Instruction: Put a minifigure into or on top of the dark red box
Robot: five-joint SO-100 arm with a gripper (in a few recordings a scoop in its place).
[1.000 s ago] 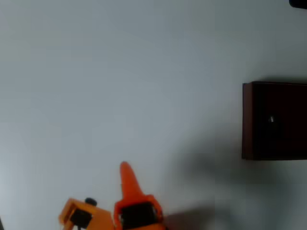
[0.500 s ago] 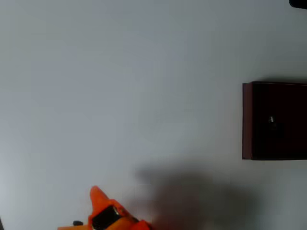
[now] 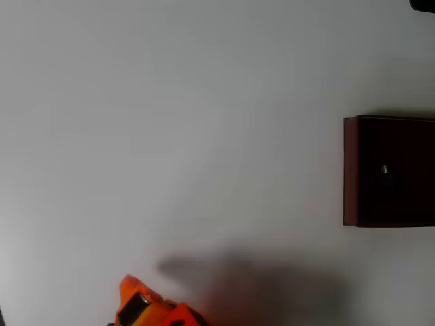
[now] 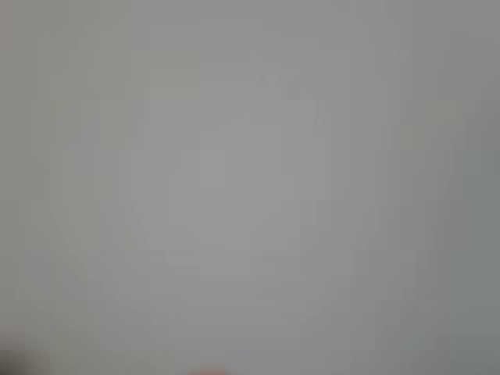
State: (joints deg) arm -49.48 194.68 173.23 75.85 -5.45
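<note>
1. Overhead view: a plain pale grey table (image 3: pixel 170 122) with a soft shadow near its bottom edge.
2. Dark red box (image 3: pixel 350 170) at right edge; the minifigure (image 3: pixel 385 170) stands inside it.
3. Orange gripper (image 3: pixel 130 291) pokes in at bottom left, far from the box; whether its fingers are apart cannot be told.

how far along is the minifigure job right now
It looks done: in the overhead view the minifigure lies inside the dark red box, a pale speck on its dark floor. Nothing appears in hand; the orange tool sits at the bottom edge, far from the box, its jaws too hidden to judge. Nothing looks left to place on the white table.
</note>
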